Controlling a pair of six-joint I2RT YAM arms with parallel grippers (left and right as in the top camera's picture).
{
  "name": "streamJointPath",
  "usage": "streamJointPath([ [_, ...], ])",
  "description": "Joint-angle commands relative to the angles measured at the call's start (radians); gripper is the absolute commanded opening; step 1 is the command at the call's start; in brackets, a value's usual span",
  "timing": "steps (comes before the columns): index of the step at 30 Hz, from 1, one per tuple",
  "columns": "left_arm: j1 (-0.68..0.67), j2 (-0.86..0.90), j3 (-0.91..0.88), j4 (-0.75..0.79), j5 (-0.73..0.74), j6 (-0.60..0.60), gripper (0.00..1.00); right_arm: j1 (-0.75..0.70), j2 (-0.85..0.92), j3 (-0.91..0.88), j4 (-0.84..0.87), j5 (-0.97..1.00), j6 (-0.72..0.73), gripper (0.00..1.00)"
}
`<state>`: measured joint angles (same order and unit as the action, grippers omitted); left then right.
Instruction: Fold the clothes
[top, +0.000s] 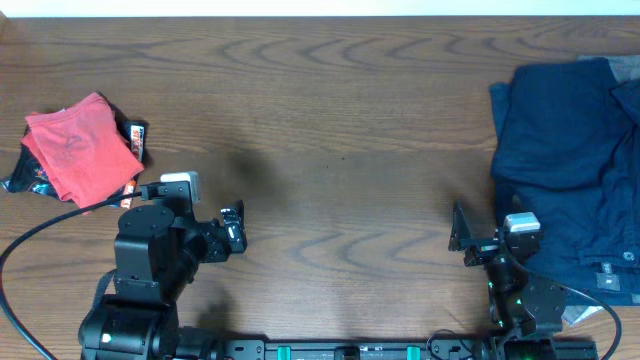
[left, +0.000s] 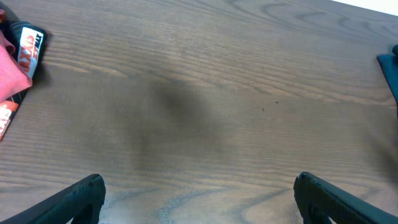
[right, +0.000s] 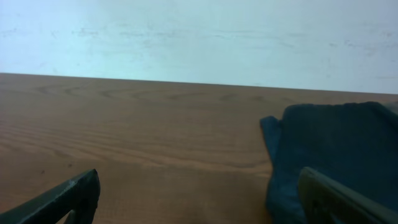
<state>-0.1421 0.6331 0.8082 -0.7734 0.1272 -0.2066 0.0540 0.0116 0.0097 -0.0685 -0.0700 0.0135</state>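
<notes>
The clothes, a coral-red T-shirt (top: 82, 148), lie folded in a compact bundle at the table's far left; a corner of the coral-red T-shirt (left: 9, 70) shows at the left edge of the left wrist view. My left gripper (top: 237, 229) stands open to the right of the bundle, apart from it, with only bare wood between its fingers (left: 81, 198). My right gripper (top: 459, 236) is open too, near the front right, with nothing held. Its right finger (right: 339, 199) sits in front of navy cloth.
A small black shirt with white and orange print (top: 134, 138) lies under the red bundle, and the black shirt (left: 28, 45) also shows in the left wrist view. Dark navy garments (top: 570, 160) cover the table's right side, and the navy garments (right: 336, 146) rise just ahead of my right gripper.
</notes>
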Motion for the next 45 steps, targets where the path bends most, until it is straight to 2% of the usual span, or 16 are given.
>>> streamJointPath([
  [1,-0.002,0.002,-0.005,0.004,-0.009,-0.002,0.98,0.012,-0.006,-0.004,-0.002,0.011,-0.029,0.99],
  [29,-0.002,0.002,-0.006,0.005,-0.009,-0.002,0.98,0.012,-0.006,-0.004,-0.002,0.011,-0.029,0.99],
  [34,0.026,-0.051,-0.019,-0.063,-0.048,0.022,0.98,0.012,-0.006,-0.004,-0.002,0.011,-0.029,0.99],
  [40,0.091,-0.195,-0.187,-0.046,-0.061,0.029,0.98,0.012,-0.006,-0.004,-0.002,0.011,-0.029,0.99],
  [45,0.132,-0.356,-0.415,0.143,-0.061,0.08,0.98,0.012,-0.006,-0.004,-0.002,0.011,-0.029,0.99],
])
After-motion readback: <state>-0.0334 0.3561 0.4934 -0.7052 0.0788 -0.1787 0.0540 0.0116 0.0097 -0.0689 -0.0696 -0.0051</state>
